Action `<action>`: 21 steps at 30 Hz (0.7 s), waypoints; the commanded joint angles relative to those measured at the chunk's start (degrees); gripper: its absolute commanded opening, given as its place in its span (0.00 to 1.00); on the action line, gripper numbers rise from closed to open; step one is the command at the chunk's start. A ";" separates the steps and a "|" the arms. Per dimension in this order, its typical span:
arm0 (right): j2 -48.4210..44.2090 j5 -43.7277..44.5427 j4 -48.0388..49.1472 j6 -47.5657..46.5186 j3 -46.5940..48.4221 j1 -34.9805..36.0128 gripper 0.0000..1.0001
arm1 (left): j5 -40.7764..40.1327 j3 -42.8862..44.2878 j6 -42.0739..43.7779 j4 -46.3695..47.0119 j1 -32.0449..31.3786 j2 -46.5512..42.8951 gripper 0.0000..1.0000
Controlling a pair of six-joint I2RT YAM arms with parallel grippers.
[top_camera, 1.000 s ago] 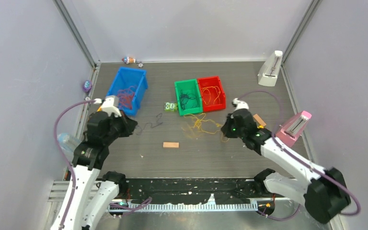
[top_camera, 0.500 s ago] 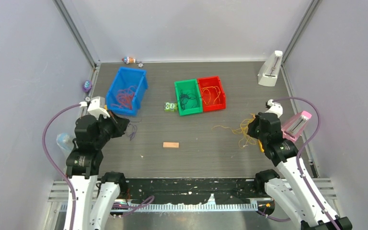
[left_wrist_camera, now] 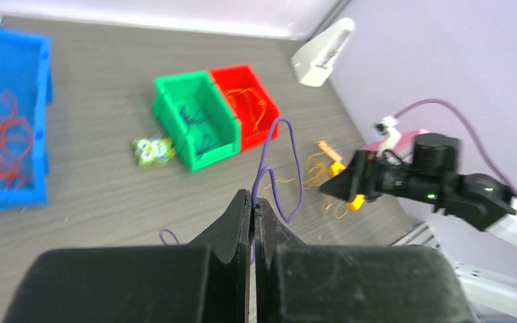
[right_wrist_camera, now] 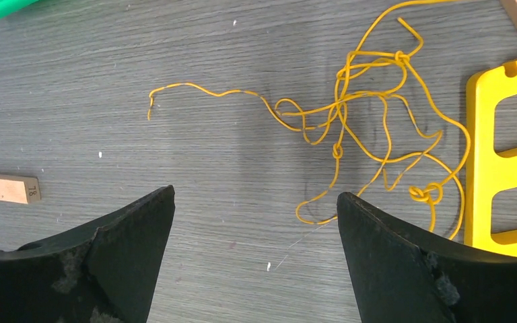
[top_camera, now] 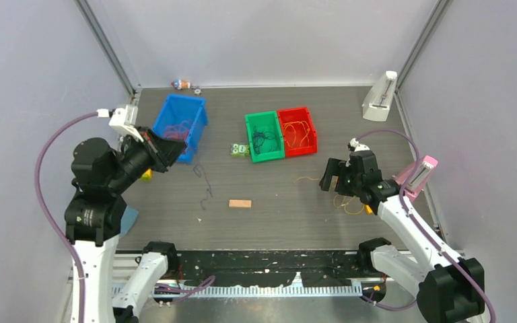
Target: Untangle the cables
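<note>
I work in a robotics lab cell: plain grey walls (top_camera: 262, 40) on aluminium framing (top_camera: 106, 44) box in the table (top_camera: 276, 222) and its coloured plastic bins (top_camera: 198, 128).

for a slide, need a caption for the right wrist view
Open right gripper above a knotted yellow cable on the grey table, beside a yellow plastic piece.
</note>
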 commanded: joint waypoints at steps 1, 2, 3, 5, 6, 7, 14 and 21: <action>-0.11 -1.36 3.87 -0.18 1.58 -0.10 0.95 | 4.24 8.24 -3.11 5.13 -3.31 5.01 0.00; -0.35 -1.07 4.05 -0.16 1.46 -0.09 0.95 | 4.00 9.76 -3.70 6.16 -4.16 6.26 0.00; -0.49 -0.86 4.43 -0.11 1.44 -0.09 0.95 | 3.67 11.17 -4.39 7.24 -5.31 7.56 0.00; -0.68 0.22 4.57 -0.12 1.43 -0.09 0.95 | 3.02 13.92 -5.44 9.45 -8.62 10.37 0.00; -0.69 0.36 4.58 -0.13 1.51 -0.09 0.95 | 2.16 15.50 -5.67 10.37 -10.60 12.70 0.00; -0.70 0.46 4.71 -0.04 1.51 -0.09 0.95 | 1.23 17.27 -5.47 10.81 -12.47 14.55 0.00; -4.88 1.99 7.31 1.07 0.05 -0.09 0.95 | -2.20 28.35 -4.57 13.12 -20.40 28.52 0.00; -7.91 4.29 7.71 1.94 -0.37 -0.09 0.95 | -0.14 41.05 -6.53 15.43 -20.46 43.93 0.00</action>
